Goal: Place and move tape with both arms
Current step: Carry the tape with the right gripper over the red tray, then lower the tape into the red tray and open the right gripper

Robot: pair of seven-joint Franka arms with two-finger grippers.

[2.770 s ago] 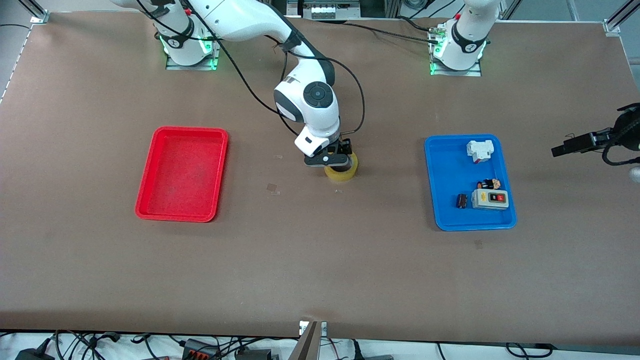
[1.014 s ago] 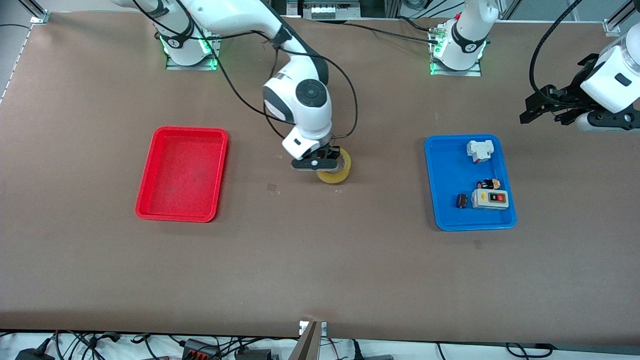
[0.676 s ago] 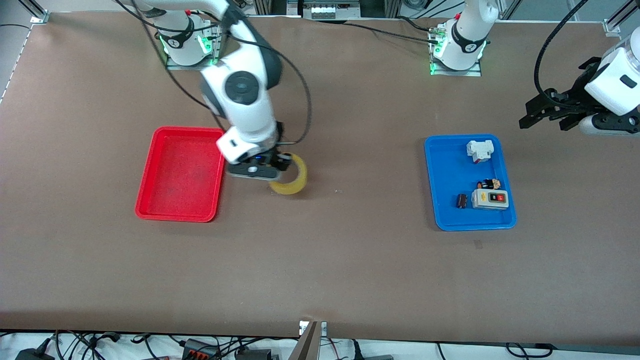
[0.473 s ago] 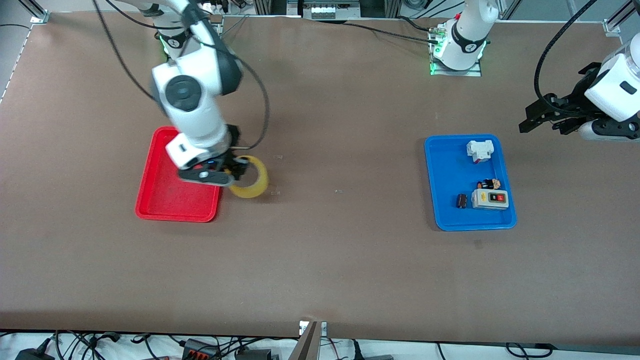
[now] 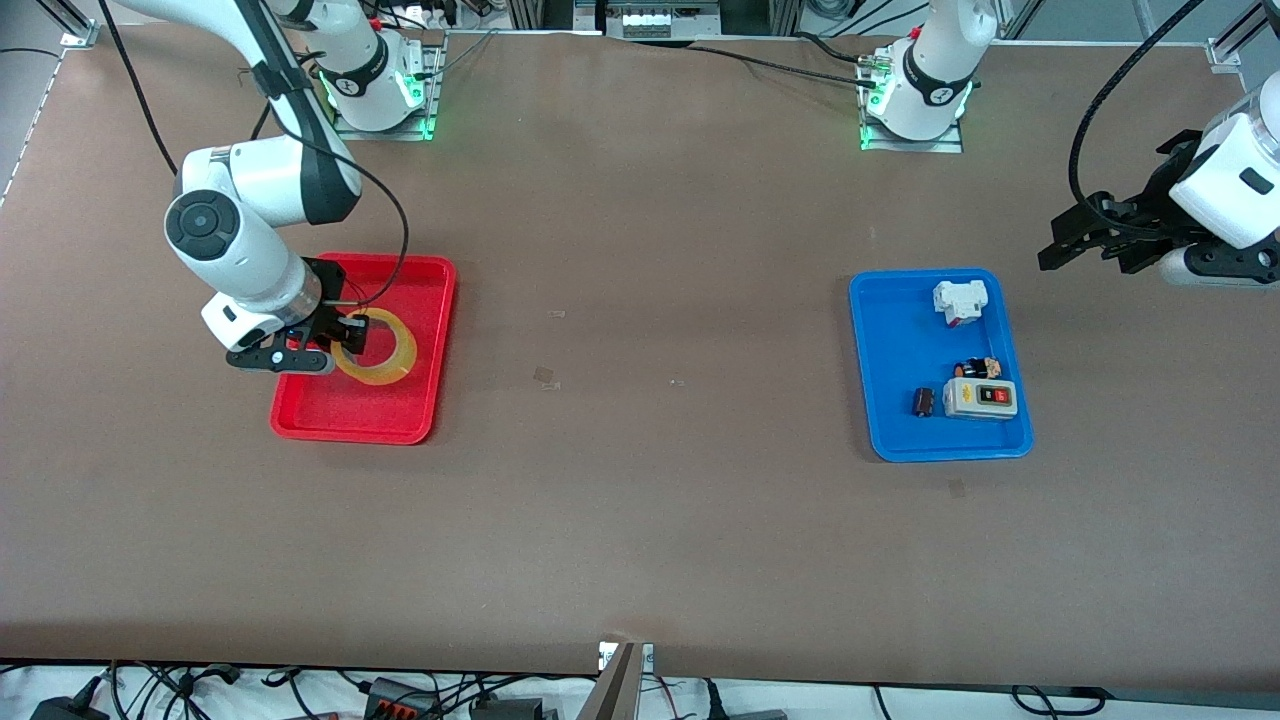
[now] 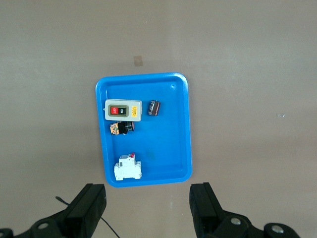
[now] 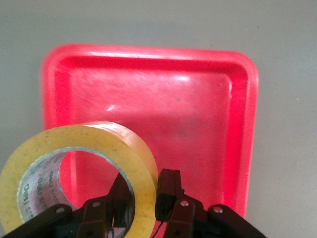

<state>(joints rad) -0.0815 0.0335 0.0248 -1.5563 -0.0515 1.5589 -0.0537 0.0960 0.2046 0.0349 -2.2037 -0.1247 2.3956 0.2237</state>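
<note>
Blue tray (image 5: 880, 420) w/ switch box (image 5: 980, 397) & small parts sits apart. Right gripper (image 5: 335, 345) pinches tape (image 5: 378, 348) wall over red tray (image 5: 400, 420), hole facing up, tilted. Left gripper (image 5: 1080, 235) spread wide, empty, waits.

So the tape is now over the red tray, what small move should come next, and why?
Probably lower the right gripper a little, then open it: it is shut on the tape, which hangs above the red tray.

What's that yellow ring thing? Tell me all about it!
It is a roll of tape, see-through yellow, with a wide round hole and green print on its pale inner core. The right gripper pinches its wall, one finger inside the hole and one outside, holding it up over the red tray.
</note>
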